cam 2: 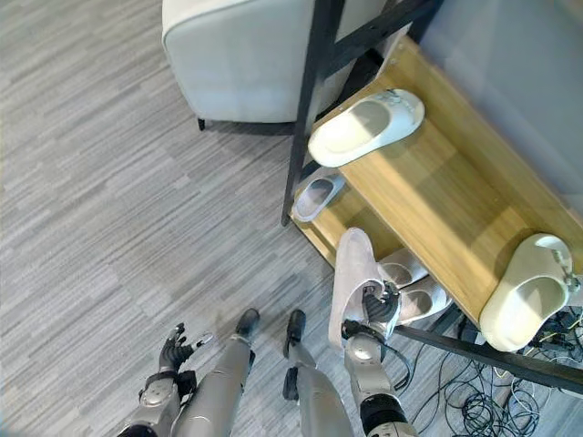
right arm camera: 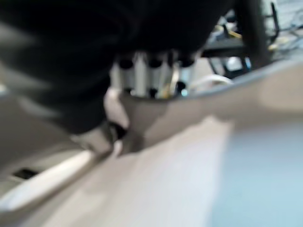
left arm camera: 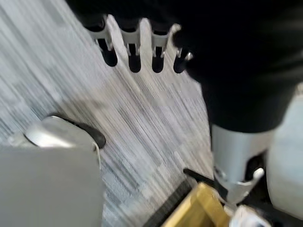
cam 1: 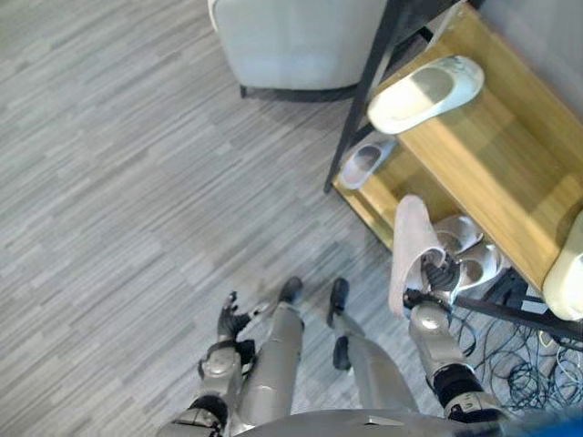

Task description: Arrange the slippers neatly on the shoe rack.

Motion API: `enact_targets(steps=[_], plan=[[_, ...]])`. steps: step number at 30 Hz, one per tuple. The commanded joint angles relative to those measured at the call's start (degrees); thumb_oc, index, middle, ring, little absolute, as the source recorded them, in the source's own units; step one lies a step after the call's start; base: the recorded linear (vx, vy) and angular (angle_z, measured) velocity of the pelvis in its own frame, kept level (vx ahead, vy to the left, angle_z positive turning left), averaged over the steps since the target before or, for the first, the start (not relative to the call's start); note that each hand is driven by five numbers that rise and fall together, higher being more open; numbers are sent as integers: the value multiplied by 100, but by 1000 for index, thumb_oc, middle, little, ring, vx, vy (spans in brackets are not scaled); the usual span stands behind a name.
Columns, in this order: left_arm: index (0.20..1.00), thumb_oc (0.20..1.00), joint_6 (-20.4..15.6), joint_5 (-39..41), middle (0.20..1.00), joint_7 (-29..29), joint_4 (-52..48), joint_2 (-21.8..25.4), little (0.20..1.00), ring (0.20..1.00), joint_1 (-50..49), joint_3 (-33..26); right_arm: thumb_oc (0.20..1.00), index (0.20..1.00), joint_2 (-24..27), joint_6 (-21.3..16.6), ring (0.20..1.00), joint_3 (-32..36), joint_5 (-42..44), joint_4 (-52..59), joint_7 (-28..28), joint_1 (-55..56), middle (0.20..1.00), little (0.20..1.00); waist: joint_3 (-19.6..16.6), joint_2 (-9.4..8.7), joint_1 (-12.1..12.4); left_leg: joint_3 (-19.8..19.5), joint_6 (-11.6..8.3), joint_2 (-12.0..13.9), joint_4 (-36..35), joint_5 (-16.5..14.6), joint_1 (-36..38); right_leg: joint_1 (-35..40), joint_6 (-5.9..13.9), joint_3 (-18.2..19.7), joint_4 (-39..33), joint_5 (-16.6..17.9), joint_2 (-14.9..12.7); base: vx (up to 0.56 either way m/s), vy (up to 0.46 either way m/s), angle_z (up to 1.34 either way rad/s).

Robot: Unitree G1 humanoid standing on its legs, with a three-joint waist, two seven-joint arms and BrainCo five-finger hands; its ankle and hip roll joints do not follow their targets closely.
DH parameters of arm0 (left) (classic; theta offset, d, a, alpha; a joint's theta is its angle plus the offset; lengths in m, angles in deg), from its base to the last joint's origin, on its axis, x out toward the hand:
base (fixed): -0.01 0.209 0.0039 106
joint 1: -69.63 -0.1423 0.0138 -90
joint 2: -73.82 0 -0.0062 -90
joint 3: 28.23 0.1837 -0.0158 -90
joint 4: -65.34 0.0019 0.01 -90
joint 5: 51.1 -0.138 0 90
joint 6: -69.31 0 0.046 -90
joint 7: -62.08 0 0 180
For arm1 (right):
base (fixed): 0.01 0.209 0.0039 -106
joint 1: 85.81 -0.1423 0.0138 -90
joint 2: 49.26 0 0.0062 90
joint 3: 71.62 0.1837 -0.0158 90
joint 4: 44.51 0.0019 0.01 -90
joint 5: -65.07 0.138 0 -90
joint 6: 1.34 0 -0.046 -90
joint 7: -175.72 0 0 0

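My right hand [cam 1: 435, 275] is shut on a pale pink slipper [cam 1: 408, 246], holding it on edge, sole toward the left, just in front of the wooden shoe rack [cam 1: 492, 164]. In the right wrist view its fingers [right arm camera: 142, 78] curl over the slipper's rim [right arm camera: 199, 142]. A cream slipper [cam 1: 425, 93] lies on the rack's top shelf at the far end, another cream one [cam 2: 530, 296] at the near end. A grey slipper [cam 1: 364, 162] rests on the lower shelf, and white slippers [cam 1: 474, 250] lie behind the held one. My left hand [cam 1: 230, 320] hangs open over the floor.
A light grey armchair [cam 1: 291, 41] stands beyond the rack's far end. The rack's black metal post [cam 1: 360, 100] rises between them. Tangled black cables [cam 1: 519, 364] lie on the floor by the rack's near end. Grey wood-look flooring [cam 1: 118, 182] spreads to the left.
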Motion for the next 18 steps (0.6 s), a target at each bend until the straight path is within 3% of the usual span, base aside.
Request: enact_targets(steps=[1,2,4,6,8,13,18], plan=[[1000,1000,-285,143,1000,-313,-159,213,1000,1000,369,-202,200,200,314,-448,200,108,-128,706,-251,319,200,200,200,185,100,-188,-169,117,-1072,896,189,114,-56,25,1264,-975,10,-146,153,-30],[1000,1000,-349,219,1000,-664,-302,503,1000,1000,730,-458,200,200,378,-564,200,123,-156,664,-347,201,200,200,273,220,74,-107,-139,57,-777,810,-263,-385,-21,14,1658,-1076,-67,-150,155,-24],[1000,1000,-319,311,1000,-779,-489,609,1000,1000,846,-639,200,200,422,-590,200,139,-167,668,-384,135,200,200,280,234,65,-87,-126,8,-631,756,-477,-602,-36,28,1813,-1127,-107,-113,125,-14],[1000,1000,-368,815,1000,-1146,-1187,888,1000,1000,1007,-1351,200,200,553,-621,200,249,-171,716,-522,-198,200,200,328,268,84,-5,-79,-58,-94,540,-1127,-1180,-34,16,2330,-1307,-237,-85,139,-8],[1000,1000,-351,986,1000,-1340,-1382,1037,1000,1000,1148,-1595,200,200,716,-609,200,363,-124,735,-571,-606,200,200,361,299,91,42,-67,-77,230,441,-1550,-1556,-17,-6,2611,-1333,-263,-91,107,-17],[1000,1000,-421,1210,1000,-1435,-1217,1155,1000,1000,1427,-1710,200,200,1040,-597,200,460,-87,646,-647,-1387,200,200,350,323,75,131,-75,-129,643,303,-2316,-2336,-40,42,3017,-1423,-288,-67,86,-8],[1000,1000,-582,1537,1000,-1240,-1068,824,1000,1000,1421,-1709,200,200,1117,-762,200,379,-186,667,-728,-1745,200,200,237,301,28,273,-121,-213,1187,82,-3197,-3361,-55,103,3705,-1613,-330,-19,70,0]])
